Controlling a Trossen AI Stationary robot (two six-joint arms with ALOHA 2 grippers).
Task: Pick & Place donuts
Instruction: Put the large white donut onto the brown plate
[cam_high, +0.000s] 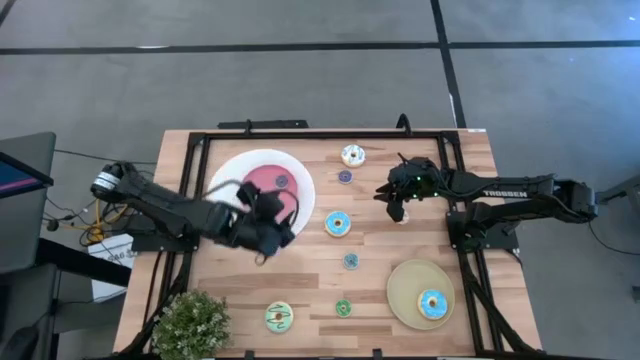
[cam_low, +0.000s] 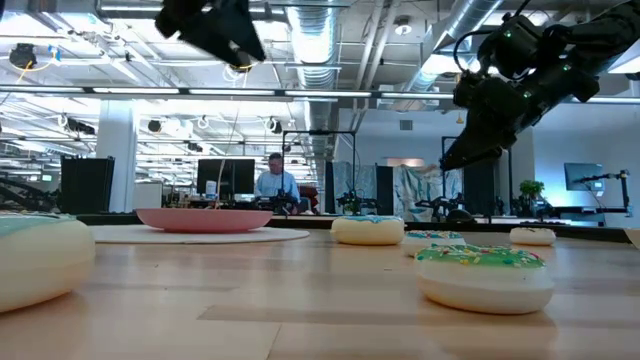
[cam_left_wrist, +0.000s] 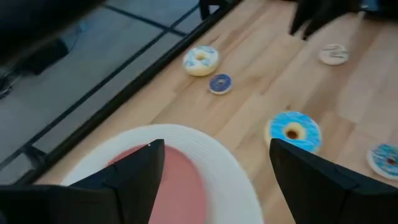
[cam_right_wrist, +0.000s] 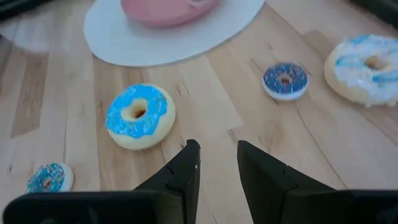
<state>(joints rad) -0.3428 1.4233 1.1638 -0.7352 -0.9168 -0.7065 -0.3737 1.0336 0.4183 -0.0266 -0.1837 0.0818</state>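
Donuts lie scattered over the wooden table (cam_high: 300, 290), mostly down the middle of the high view: a white-iced one (cam_high: 352, 155) near the top with a small purple one (cam_high: 345, 177) just below it, a blue-iced one (cam_high: 338, 224) at centre, a small teal one (cam_high: 351, 261) and a small green one (cam_high: 343, 308) lower down, and a pale green one (cam_high: 279, 318) at the bottom beside the potted plant (cam_high: 190, 325). One blue donut (cam_high: 433, 304) already sits on the tan plate (cam_high: 405, 290) at lower right, and a small dark one (cam_high: 282, 181) rests on the big white plate (cam_high: 230, 165) at upper left, so both plates look like drop-off spots. The left gripper (cam_high: 270, 225) hangs over the lower right rim of that white plate, its jaws standing wide with nothing between them (its wrist view shows the pink centre under them), which suits either a release just made or a reach toward the nearby blue donut. The right gripper (cam_high: 396, 208) is raised above the table at upper right of centre, jaws narrow and apparently empty in its wrist view, aimed down at bare wood between the blue and purple donuts; a small pale piece (cam_left_wrist: 333, 54) lies just beside it. I judge the sorting about a third done.
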